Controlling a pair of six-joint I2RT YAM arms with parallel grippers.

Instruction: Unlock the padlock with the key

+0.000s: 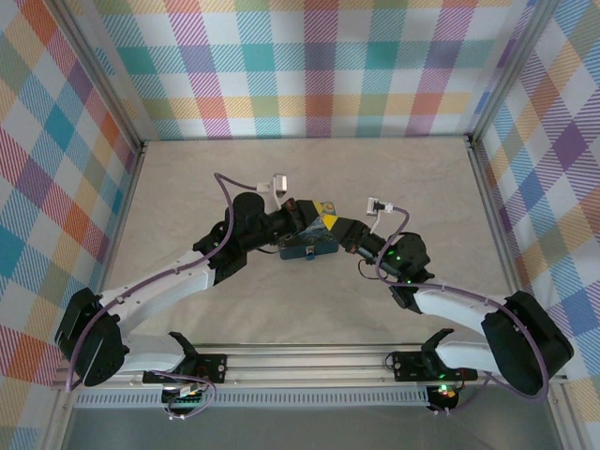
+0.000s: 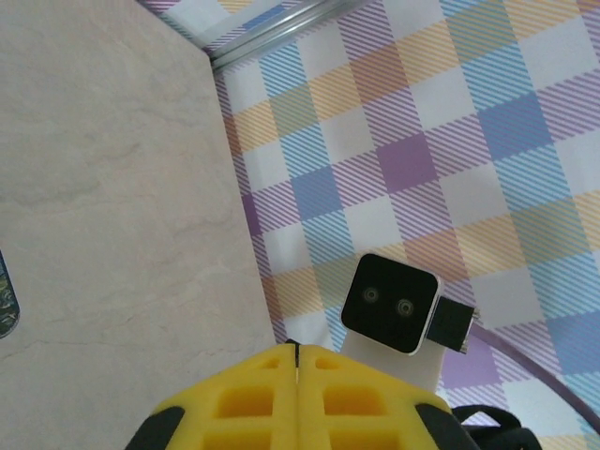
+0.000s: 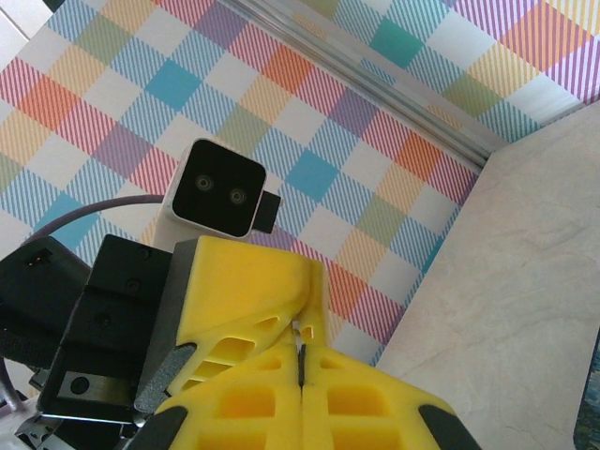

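My two grippers meet tip to tip over the middle of the table, the left gripper [image 1: 317,216] coming from the left and the right gripper [image 1: 330,223] from the right. In the right wrist view the right gripper [image 3: 300,361] is shut on a thin sliver, the key [image 3: 297,330], whose silvery end pokes out where a left finger [image 3: 246,286] touches. In the left wrist view the left gripper [image 2: 296,354] is also shut, with a thin dark edge [image 2: 294,343] pinched at its tips, apparently the same key. The padlock is hidden.
The Starry-Night tin box [image 1: 307,249] lies on the table just under and in front of the joined grippers, and its edge [image 2: 5,302] shows at the left of the left wrist view. Checked walls and metal rails enclose the beige table [image 1: 394,187].
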